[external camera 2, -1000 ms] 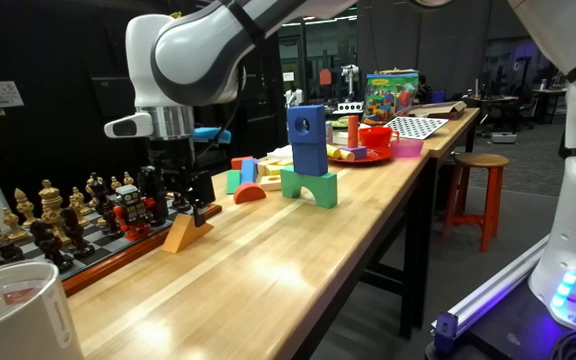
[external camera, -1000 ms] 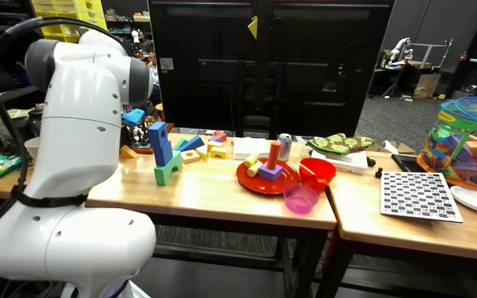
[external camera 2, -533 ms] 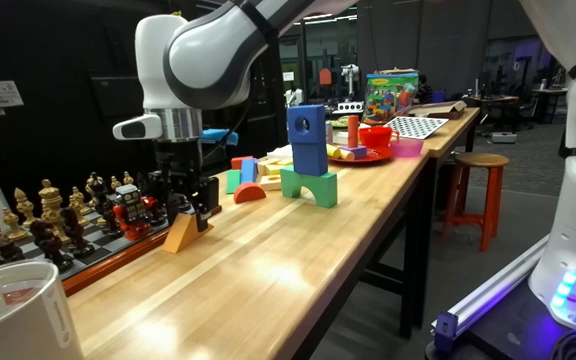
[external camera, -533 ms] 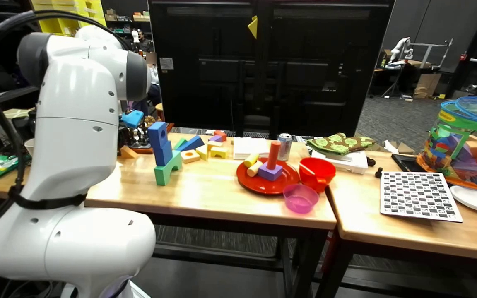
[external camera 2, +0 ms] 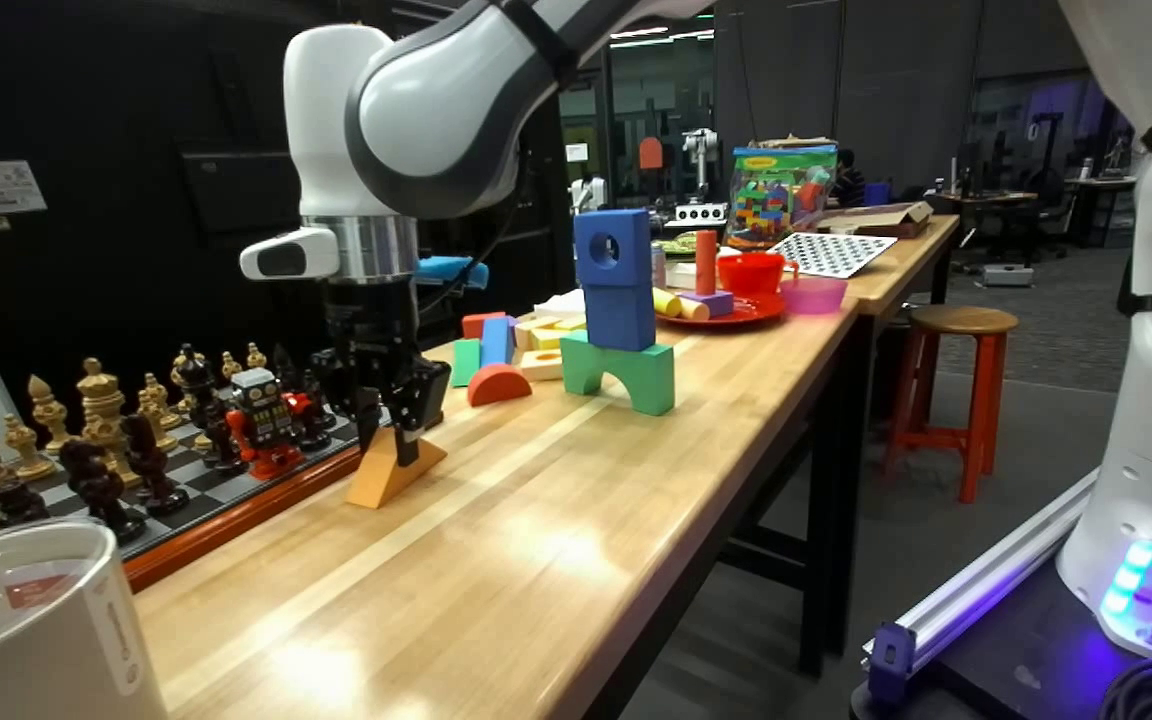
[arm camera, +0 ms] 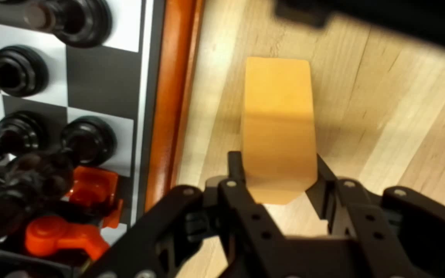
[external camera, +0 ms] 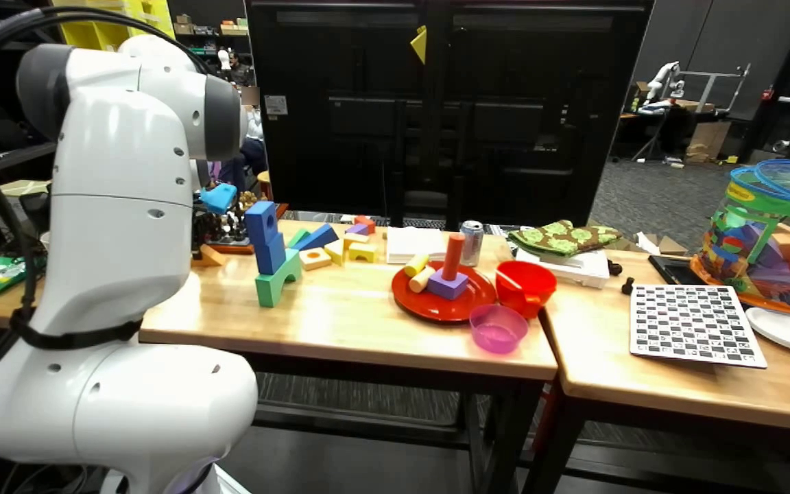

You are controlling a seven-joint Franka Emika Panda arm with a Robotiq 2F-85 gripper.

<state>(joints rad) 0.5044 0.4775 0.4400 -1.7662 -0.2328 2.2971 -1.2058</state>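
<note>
Gripper pinches the orange wedge block by its sides, near the chessboard. Grasping appears complete, lifting not yet begun: the block seems to rest on the table, well apart from the green arch bearing two blue blocks.

Across the counter we see smooth, glossy wood, while the orange block looks matt and foam-like and the pincer matt black. Near one corner of the counter, we find a shiny plastic red plate and a smooth, translucent plastic pink bowl; the drinks can is shiny metal.
</note>
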